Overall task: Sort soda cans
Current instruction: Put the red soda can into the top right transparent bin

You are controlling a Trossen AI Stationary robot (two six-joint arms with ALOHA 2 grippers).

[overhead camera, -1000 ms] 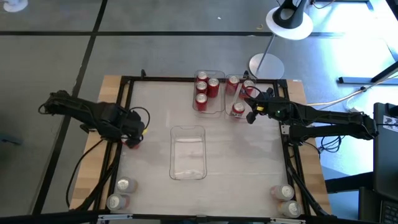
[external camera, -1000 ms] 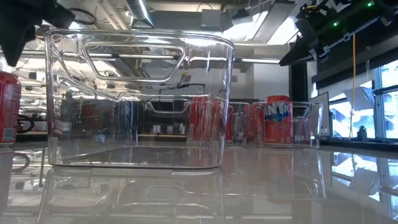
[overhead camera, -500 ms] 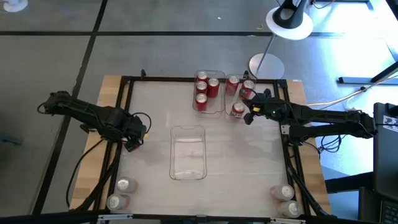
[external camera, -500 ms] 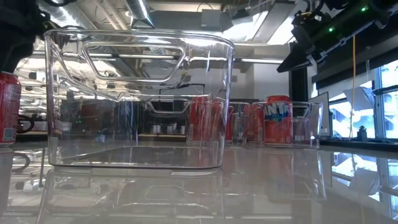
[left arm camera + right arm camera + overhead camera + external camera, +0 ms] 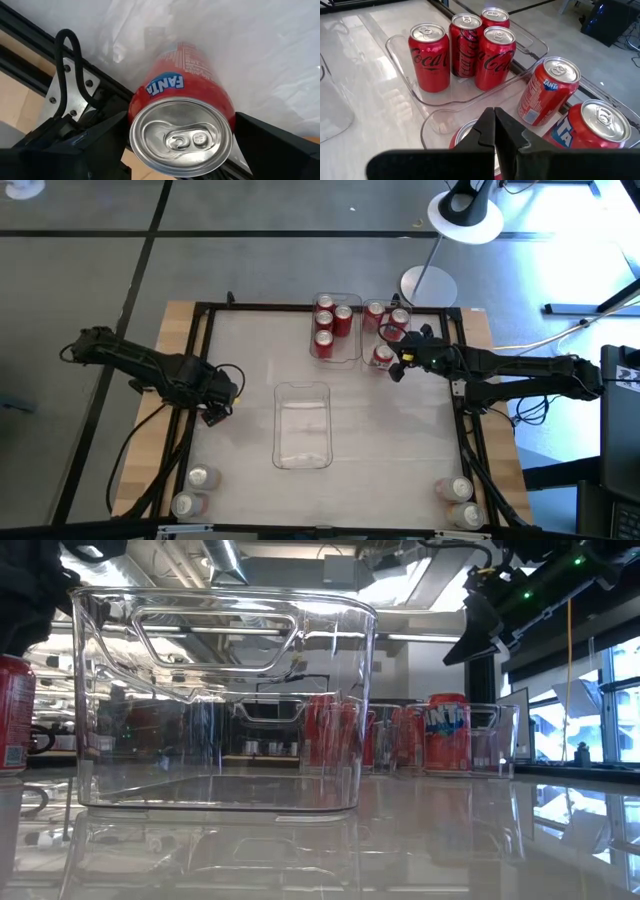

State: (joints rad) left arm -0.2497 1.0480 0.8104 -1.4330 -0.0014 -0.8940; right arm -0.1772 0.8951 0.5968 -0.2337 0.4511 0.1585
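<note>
A red Fanta can is straddled by the wide-spread left gripper; contact is not discernible. The closed right gripper partly hides a can beneath it.

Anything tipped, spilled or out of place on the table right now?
Nothing stands out. The cans in the far bins stand upright, the near bin is empty, and the left gripper straddles an upright Fanta can. No spills.
</note>
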